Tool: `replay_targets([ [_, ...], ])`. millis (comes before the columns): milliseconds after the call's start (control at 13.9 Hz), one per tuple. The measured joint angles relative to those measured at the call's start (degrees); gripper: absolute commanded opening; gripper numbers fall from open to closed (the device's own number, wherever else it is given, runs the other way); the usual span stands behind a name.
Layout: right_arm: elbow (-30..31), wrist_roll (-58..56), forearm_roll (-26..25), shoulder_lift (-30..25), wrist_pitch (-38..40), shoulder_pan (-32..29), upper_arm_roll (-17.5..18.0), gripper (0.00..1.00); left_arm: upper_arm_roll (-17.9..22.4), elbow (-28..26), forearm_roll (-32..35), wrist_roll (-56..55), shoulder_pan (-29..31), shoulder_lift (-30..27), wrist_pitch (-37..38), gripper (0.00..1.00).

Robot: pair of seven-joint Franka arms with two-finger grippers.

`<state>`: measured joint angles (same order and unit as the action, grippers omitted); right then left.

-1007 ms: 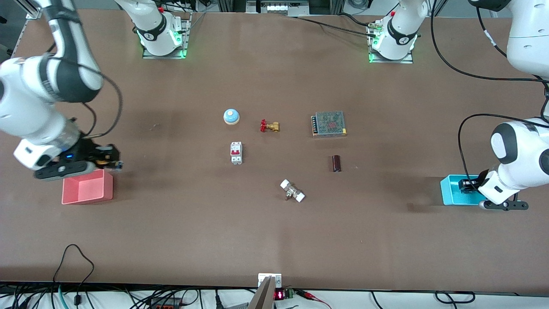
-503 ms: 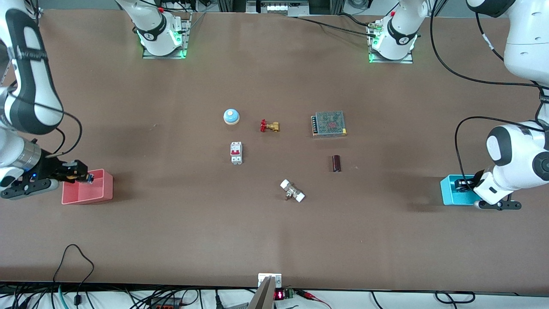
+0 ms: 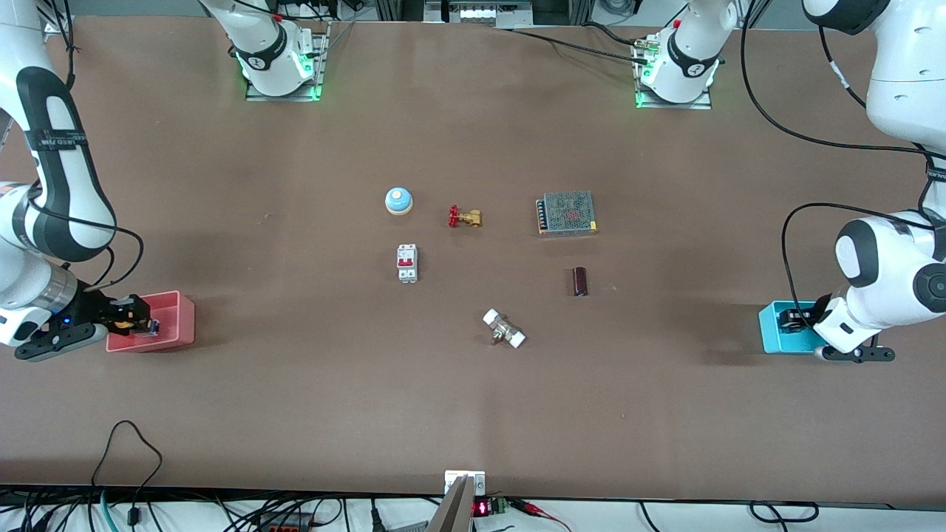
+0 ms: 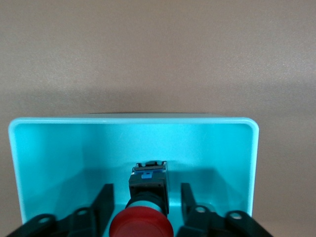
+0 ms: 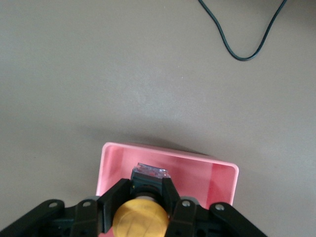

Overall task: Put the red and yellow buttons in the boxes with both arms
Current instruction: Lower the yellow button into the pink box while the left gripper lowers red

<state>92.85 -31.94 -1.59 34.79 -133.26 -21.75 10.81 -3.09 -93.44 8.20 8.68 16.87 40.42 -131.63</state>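
The cyan box (image 3: 772,329) stands at the left arm's end of the table, and my left gripper (image 3: 794,319) reaches down into it. In the left wrist view the red button (image 4: 146,217) sits inside the cyan box (image 4: 133,120). My left gripper (image 4: 145,190) is open, with a gap between each finger (image 4: 104,202) and the button's black body. At the right arm's end, my right gripper (image 3: 137,323) is low over the pink box (image 3: 174,325). In the right wrist view that gripper (image 5: 148,185) is shut on the yellow button (image 5: 139,217) above the pink box (image 5: 197,173).
Mid-table lie a blue bell (image 3: 398,200), a brass valve (image 3: 464,217), a mesh-topped power supply (image 3: 567,213), a white circuit breaker (image 3: 407,263), a dark cylinder (image 3: 580,281) and a white-ended fitting (image 3: 504,329). A black cable (image 5: 237,44) loops on the table near the pink box.
My right gripper has come down with the yellow button, from above the pink box's rim to low over the box. My left gripper's fingers have parted from the red button.
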Motion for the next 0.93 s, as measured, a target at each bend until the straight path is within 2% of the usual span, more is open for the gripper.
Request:
replay_targets([
  [288, 0.01, -0.31, -2.43, 1.69, -1.10, -0.12, -0.12, 0.19, -0.02, 0.76, 0.00, 0.00, 0.00, -0.08, 0.00, 0.98],
  [431, 0.29, -1.04, -3.02, 2.42, -1.05, -0.25, -0.21, 0.20, -0.04, 1.58, 0.00, 0.01, 0.00, -0.80, 0.43, 0.98],
  [647, 0.59, -2.94, -3.05, 3.62, -1.05, -0.53, -0.36, 0.20, -0.54, 2.35, 0.00, 0.03, -0.01, -4.27, 5.49, 0.98],
  [791, 0.97, -3.12, -3.06, 4.05, -1.05, -0.64, -0.40, 0.25, -1.23, 2.50, 0.00, 0.03, -0.10, -7.41, 9.40, 0.98],
  [863, 1.10, -3.14, -3.07, 4.18, -1.05, -0.64, -0.40, 0.38, -1.82, 2.57, 0.00, 0.03, -0.16, -9.13, 11.56, 0.98],
  [935, 1.11, -3.15, -3.07, 4.27, -1.07, -0.63, -0.39, 0.43, -2.64, 2.64, -0.01, 0.03, -0.22, -10.96, 14.00, 0.98],
])
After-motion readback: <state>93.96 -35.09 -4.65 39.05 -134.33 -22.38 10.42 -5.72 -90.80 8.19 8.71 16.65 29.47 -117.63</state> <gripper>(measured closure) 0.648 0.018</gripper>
